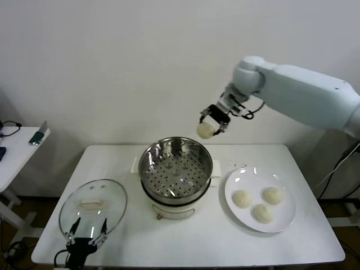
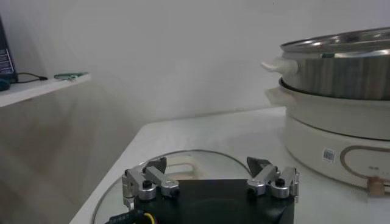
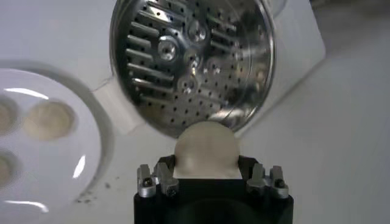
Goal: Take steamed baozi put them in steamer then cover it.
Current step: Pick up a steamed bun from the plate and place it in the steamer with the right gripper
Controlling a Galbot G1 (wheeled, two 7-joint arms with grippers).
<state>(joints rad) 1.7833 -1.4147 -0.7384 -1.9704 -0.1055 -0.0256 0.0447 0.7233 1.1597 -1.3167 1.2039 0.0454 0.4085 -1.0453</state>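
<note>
- One steamed baozi is pinched between the fingers of the right hand, held in the air above and behind the far rim of the steamer.
- In the right wrist view the same bun sits clamped in the right hand, with the perforated steamer bottom below it; no bun shows inside the basket.
- The steamer is a shiny steel basket on a white pot base, standing near the middle of the table.
- Three more baozi lie on a white plate just beside the steamer on the robot's right, apart from one another.
- The cover, clear glass with a pale handle, lies flat on the table to the robot's left of the steamer, not touching it.
- The left hand hovers low over the near edge of the cover, fingers spread and holding nothing.
- A side shelf stands off the table's left end.
</note>
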